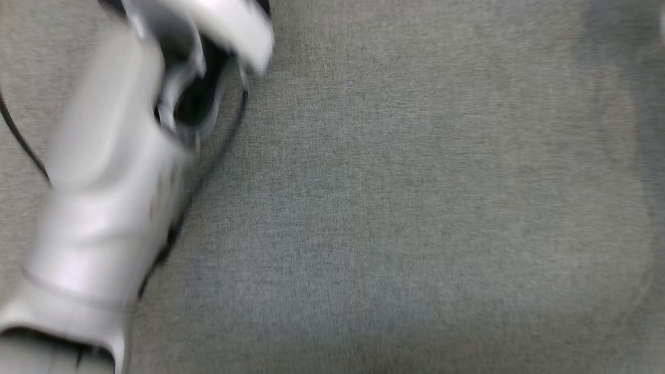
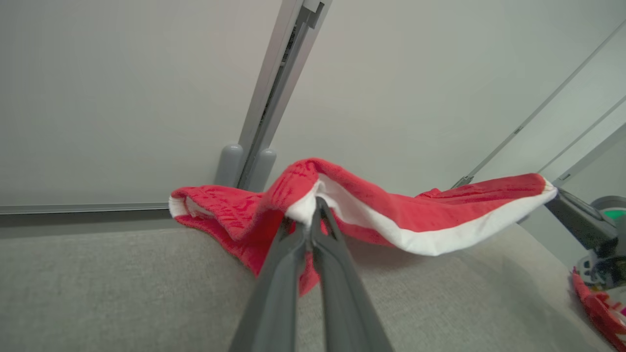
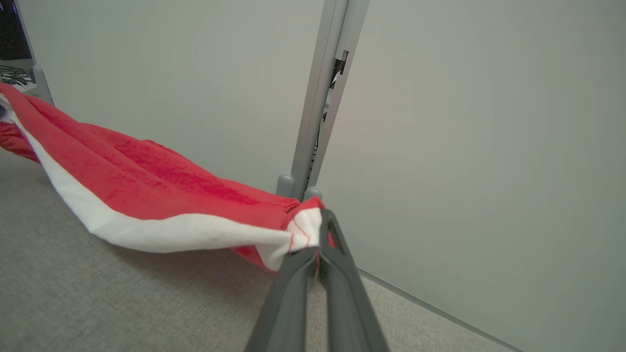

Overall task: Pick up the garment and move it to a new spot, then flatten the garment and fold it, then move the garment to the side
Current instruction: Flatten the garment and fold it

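Garment (image 2: 391, 210), red terry with a white band, hangs stretched between your two grippers above the grey fabric surface (image 2: 122, 293), close to the pale partition wall (image 2: 122, 98). Your left gripper (image 2: 313, 212) is clenched on a fold of the white edge. Your right gripper (image 3: 322, 222) is clamped on the band's corner, and in the left wrist view it sits at about 3 o'clock from the left one. Held at two points like this, the white hem is pulled into a shallow, sagging line. I judge this is meant to spread the cloth so you can lay it down flat rather than in a heap. Slack bunches at 9 o'clock of the left gripper, where the red cloth appears to rest on the surface by the wall's grey post (image 2: 266, 98). In the blurred head view, a pale forearm (image 1: 104, 182) crosses at 9 o'clock over the grey surface. As for containers, you have none to manage: the garment sits in nothing, and the red bundle (image 2: 599, 305) at 4 o'clock of the left wrist view is too cropped to identify.
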Controlling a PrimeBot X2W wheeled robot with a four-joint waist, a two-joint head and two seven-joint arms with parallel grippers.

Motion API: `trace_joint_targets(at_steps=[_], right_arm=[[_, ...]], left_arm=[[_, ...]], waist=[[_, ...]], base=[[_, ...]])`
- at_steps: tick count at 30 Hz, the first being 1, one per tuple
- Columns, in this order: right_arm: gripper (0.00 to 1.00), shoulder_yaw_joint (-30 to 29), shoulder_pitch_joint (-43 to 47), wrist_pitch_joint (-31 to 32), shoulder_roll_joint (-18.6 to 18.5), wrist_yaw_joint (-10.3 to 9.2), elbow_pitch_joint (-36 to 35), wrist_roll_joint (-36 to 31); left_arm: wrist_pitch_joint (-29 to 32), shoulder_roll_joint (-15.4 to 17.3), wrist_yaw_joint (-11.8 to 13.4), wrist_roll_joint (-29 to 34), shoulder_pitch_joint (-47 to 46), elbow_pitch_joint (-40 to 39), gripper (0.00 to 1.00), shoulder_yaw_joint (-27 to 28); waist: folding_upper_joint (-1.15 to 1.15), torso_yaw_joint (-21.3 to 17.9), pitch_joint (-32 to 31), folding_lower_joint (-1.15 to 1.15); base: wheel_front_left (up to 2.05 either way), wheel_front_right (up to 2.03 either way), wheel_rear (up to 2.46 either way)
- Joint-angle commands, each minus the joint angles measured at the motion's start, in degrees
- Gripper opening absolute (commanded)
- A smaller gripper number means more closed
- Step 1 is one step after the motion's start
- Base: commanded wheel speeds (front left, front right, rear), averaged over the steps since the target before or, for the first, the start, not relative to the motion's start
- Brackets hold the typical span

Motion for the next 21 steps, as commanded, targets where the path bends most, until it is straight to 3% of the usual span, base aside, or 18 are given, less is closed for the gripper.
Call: trace_joint_targets(at_steps=[1, 5, 8, 11, 16, 21], right_arm=[[0.00, 0.52, 6.96, -1.10, -1.69, -0.01, -2.66, 1.02], [0.00, 0.75, 24.70, -1.60, -5.56, -0.01, -7.68, 0.63], [0.00, 0.10, 38.03, -1.58, -6.93, -0.01, -10.25, -0.04], [0.00, -0.67, 46.00, -1.02, -7.56, -0.01, -11.86, -0.47], [0.00, -3.72, 64.95, 2.73, -7.67, -0.01, -18.30, -1.06], [0.00, -11.99, 80.27, 8.94, -6.40, -0.01, -29.54, -1.97]], left_arm=[[-1.05, 2.93, -0.23, -2.76, 7.19, -3.81, 0.00, -1.61], [-2.13, 7.63, -0.18, -6.47, 26.88, -11.66, 0.00, -5.95], [-2.58, 11.11, 1.81, -6.72, 40.66, -16.97, 0.00, -7.80], [-2.52, 11.38, 3.51, -9.11, 49.53, -19.98, 0.00, -8.83], [-4.93, 12.58, 9.06, -11.49, 66.31, -26.82, 0.00, -9.89], [-7.05, 13.27, 13.18, -14.03, 77.50, -34.72, 0.00, -9.21]], waist=[[0.00, -0.09, -4.91, -0.01], [0.00, -0.04, -14.61, -0.01], [0.00, -0.13, -21.29, -0.01], [0.00, 0.10, -25.26, -0.01], [0.00, 0.71, -33.24, -0.01], [0.00, 1.71, -36.58, -0.01]], base=[[0.00, 0.00, 0.00], [0.00, 0.00, 0.00], [0.00, 0.00, 0.00], [0.00, 0.00, 0.00], [0.00, 0.00, 0.00], [0.00, 0.00, 0.00]])
